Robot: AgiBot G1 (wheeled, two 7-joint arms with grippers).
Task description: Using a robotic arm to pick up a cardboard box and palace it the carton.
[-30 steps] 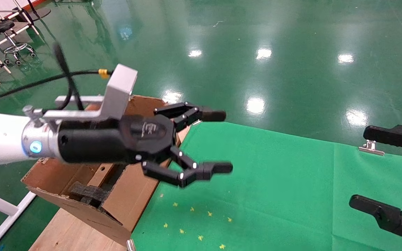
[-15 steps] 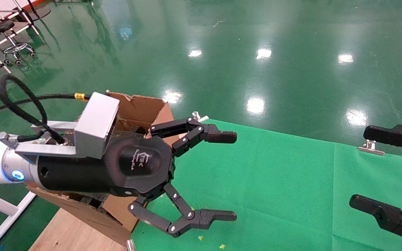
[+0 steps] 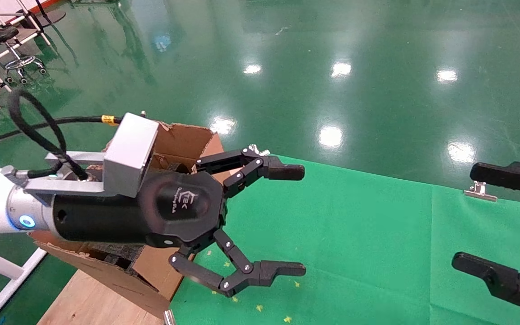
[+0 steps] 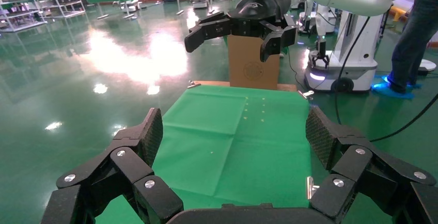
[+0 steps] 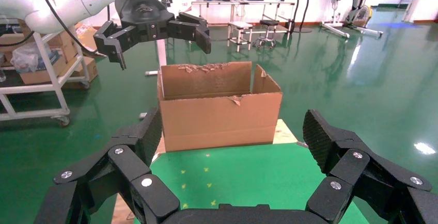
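The carton [image 3: 183, 140] stands on a wooden platform at the left end of the green cloth [image 3: 355, 234], flaps up, with dark foam inside. In the right wrist view it shows broadside [image 5: 217, 115]. My left gripper [image 3: 294, 221], on the white arm, hovers open and empty beside the carton, its fingers over the cloth's left edge. It also shows in its own view [image 4: 235, 131] and in the right wrist view [image 5: 155, 41]. My right gripper [image 3: 470, 216] is parked open at the right edge. The small cardboard box shows in no view.
Yellow star marks [image 3: 260, 308] lie on the cloth near the carton. Metal clips [image 3: 479, 190] hold the cloth's edges. A second tall brown box [image 4: 253, 66] stands past the cloth's right end, behind my right gripper [image 4: 231, 46]. Stool and racks stand far left.
My left gripper has shifted a little sideways and rolled beside the carton, and its fingers are still wide open. It has stayed empty. The right gripper has not moved.
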